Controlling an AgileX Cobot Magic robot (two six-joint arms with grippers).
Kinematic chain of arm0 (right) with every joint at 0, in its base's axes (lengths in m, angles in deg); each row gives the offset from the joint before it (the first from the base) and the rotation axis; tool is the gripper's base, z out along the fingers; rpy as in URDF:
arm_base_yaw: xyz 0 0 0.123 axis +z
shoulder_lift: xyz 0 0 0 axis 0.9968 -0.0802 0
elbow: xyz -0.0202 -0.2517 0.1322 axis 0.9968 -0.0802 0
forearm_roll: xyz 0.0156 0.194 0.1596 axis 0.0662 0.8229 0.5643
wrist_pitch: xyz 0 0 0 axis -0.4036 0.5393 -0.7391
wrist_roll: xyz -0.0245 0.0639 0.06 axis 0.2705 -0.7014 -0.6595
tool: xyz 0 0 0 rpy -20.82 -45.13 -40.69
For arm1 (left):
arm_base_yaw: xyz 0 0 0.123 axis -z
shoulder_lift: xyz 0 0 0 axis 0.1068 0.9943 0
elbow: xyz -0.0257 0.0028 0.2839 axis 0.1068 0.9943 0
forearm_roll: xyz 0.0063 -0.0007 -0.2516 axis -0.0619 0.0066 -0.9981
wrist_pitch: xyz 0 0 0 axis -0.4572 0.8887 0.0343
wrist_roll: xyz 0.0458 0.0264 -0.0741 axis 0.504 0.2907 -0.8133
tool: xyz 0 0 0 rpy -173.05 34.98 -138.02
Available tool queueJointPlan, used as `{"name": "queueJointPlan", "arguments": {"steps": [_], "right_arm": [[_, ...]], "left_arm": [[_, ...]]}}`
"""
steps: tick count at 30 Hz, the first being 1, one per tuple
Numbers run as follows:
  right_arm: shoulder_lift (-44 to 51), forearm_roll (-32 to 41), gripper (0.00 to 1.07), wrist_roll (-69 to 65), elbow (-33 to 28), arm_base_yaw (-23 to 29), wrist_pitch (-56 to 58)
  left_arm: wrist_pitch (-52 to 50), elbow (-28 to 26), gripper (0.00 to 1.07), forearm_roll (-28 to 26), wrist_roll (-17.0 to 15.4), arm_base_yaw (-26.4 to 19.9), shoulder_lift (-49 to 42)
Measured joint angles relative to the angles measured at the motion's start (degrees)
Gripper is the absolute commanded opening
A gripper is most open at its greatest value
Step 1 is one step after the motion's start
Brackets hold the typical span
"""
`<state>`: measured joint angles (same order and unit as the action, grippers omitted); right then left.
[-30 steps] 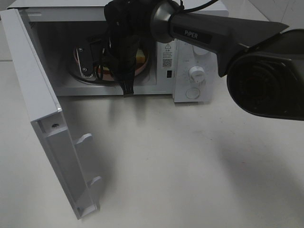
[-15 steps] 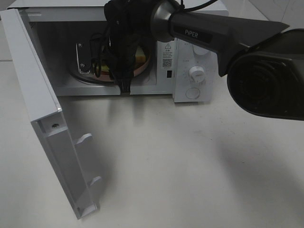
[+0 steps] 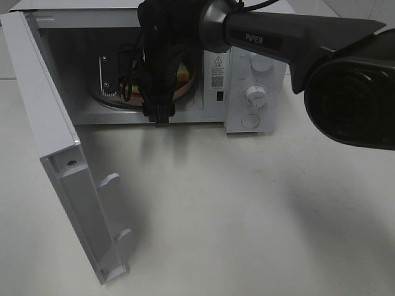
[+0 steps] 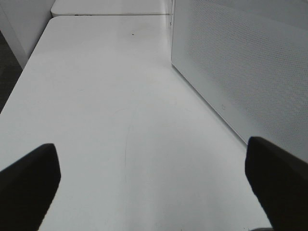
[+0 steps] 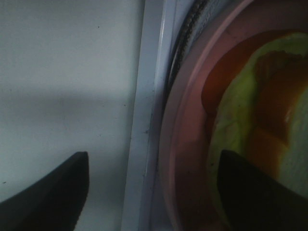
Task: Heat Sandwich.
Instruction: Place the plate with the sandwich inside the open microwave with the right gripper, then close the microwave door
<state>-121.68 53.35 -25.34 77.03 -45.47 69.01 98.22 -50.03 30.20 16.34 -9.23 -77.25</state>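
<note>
The sandwich (image 5: 250, 106), green lettuce over red filling, lies on its pink plate (image 5: 185, 144) inside the open microwave (image 3: 247, 68). From above, only a slice of the sandwich (image 3: 183, 73) and the plate rim (image 3: 188, 87) show behind my right arm. My right gripper (image 3: 158, 112) hangs at the cavity's front sill. In the wrist view that gripper (image 5: 154, 192) is open, its fingers (image 5: 48, 192) standing apart on either side of the plate's rim with nothing held. My left gripper (image 4: 154, 187) is open over bare table beside the microwave's side wall (image 4: 240, 72).
The microwave door (image 3: 55, 142) is swung wide open to the left, its handle (image 3: 111, 179) facing the table. A timer dial (image 3: 255, 94) and a button sit on the control panel at the right. The white table (image 3: 234, 209) stretches in front.
My right gripper has opened and let go of the plate, which now rests inside the microwave. The left gripper has not moved.
</note>
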Motion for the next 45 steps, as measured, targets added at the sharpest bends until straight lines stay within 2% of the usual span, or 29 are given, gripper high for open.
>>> {"name": "queueJointPlan", "arguments": {"steps": [9,26,32,35,36,40,43,45], "right_arm": [[3.21,0.0,0.75,-1.2,-5.16,0.0,-3.5],[11.69,0.0,0.75,-1.38,-19.37,0.0,-10.89],[16.1,0.0,0.75,-1.55,-26.41,0.0,-13.87],[19.77,0.0,0.75,-1.55,-32.09,0.0,-17.07],[19.77,0.0,0.75,-1.55,-32.09,0.0,-17.07],[25.38,0.0,0.75,-1.55,-41.02,0.0,-21.31],[27.16,0.0,0.75,-1.55,-43.72,0.0,-22.29],[30.08,0.0,0.75,-1.55,-47.78,0.0,-22.98]], "left_arm": [[0.0,0.0,0.99,0.0,0.0,0.0,0.0],[0.0,0.0,0.99,0.0,0.0,0.0,0.0],[0.0,0.0,0.99,0.0,0.0,0.0,0.0],[0.0,0.0,0.99,0.0,0.0,0.0,0.0],[0.0,0.0,0.99,0.0,0.0,0.0,0.0],[0.0,0.0,0.99,0.0,0.0,0.0,0.0],[0.0,0.0,0.99,0.0,0.0,0.0,0.0],[0.0,0.0,0.99,0.0,0.0,0.0,0.0]]}}
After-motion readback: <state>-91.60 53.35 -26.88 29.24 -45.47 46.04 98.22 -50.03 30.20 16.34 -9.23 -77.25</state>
